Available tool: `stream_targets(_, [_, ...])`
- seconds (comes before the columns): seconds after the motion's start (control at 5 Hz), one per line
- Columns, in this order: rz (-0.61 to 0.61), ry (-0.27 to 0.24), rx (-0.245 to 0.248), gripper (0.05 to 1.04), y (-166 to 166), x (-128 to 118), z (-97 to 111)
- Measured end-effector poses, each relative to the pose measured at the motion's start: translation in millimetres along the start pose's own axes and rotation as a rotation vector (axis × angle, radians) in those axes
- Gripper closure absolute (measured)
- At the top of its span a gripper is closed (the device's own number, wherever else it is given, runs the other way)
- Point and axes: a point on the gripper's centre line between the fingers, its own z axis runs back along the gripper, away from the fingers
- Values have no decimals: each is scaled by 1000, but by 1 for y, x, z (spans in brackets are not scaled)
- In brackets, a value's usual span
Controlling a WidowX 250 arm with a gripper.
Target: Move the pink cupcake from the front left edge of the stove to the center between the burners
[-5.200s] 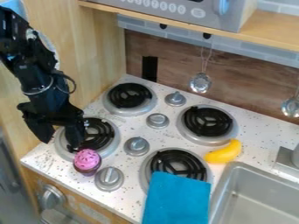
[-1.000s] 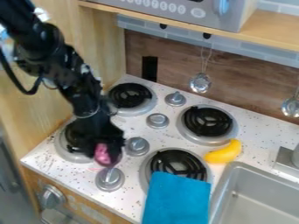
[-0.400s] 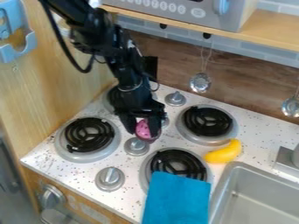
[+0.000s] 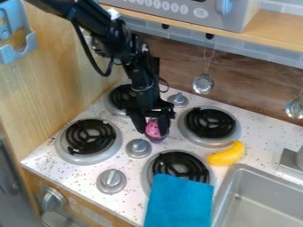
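Note:
My gripper [image 4: 155, 128] hangs over the middle of the stove, between the back left and back right burners. It is shut on a pink cupcake [image 4: 153, 128] with a dark base, one finger on each side of it. The cupcake covers the spot where a knob stands, just behind another grey knob [image 4: 137, 148]. Whether its base touches the stove top cannot be told.
A yellow banana [image 4: 227, 154] lies right of the burners, near the metal sink [image 4: 260, 195]. A blue cloth [image 4: 179, 201] overlaps the front right burner [image 4: 180, 165]. Ladles [image 4: 203, 84] hang on the back wall. A wooden wall [image 4: 53, 84] stands at left.
The cupcake was at the stove's front left; my gripper took hold of it and carried it back and to the right. Since the last earlier frame both have shifted slightly right.

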Motion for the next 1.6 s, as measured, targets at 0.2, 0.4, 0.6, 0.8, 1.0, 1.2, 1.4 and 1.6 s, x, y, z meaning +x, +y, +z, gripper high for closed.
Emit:
stream_targets(0.2, [11,5,11,210,2,6,-9])
stream_targets(0.4, [4,-14,12,65,2,9,-11])
stream_targets(0.6, [5,3,0,73,1,-1,-17])
stream_targets(0.8, [-11,7,-16,74,-1,-11,-17])
stream_targets(1.0, [-22,-21,-18,77,-2,-19,2])
stream_targets(1.2, [-23,-35,19,77,3,-40,18])
stream_targets(1.4, [-46,-45,48,77,7,-72,33])
stream_targets(1.6, [-78,-61,57,77,9,-106,48])
